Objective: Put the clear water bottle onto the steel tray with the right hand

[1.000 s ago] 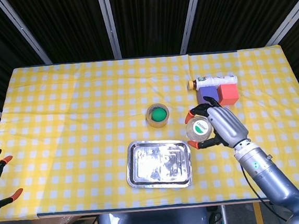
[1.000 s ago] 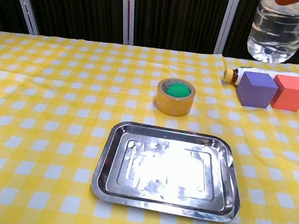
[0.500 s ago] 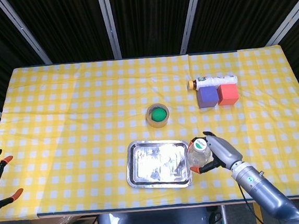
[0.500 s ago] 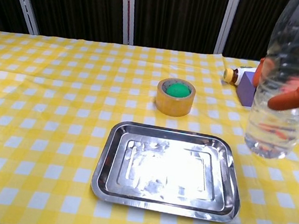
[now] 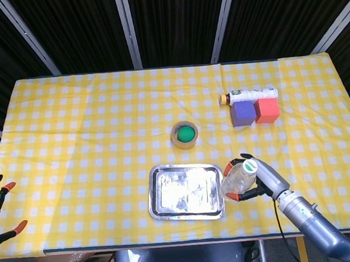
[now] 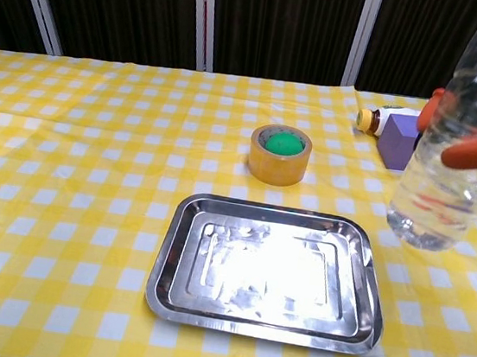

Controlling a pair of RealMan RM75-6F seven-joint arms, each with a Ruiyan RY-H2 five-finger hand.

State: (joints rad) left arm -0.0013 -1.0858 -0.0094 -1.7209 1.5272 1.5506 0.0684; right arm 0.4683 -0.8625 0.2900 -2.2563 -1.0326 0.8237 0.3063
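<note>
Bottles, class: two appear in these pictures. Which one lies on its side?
The white-labelled bottle with the yellow cap, lying on the cloth behind the purple cube. The clear water bottle is held above the table by the right robot hand.

Overhead head view; low chest close-up.

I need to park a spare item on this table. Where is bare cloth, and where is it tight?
Free: the whole cloth left of the tape roll and steel tray. Crowded: the far right, where purple cube, red cube and lying bottle cluster, and tray's right edge, where the right hand holds the clear water bottle.
</note>
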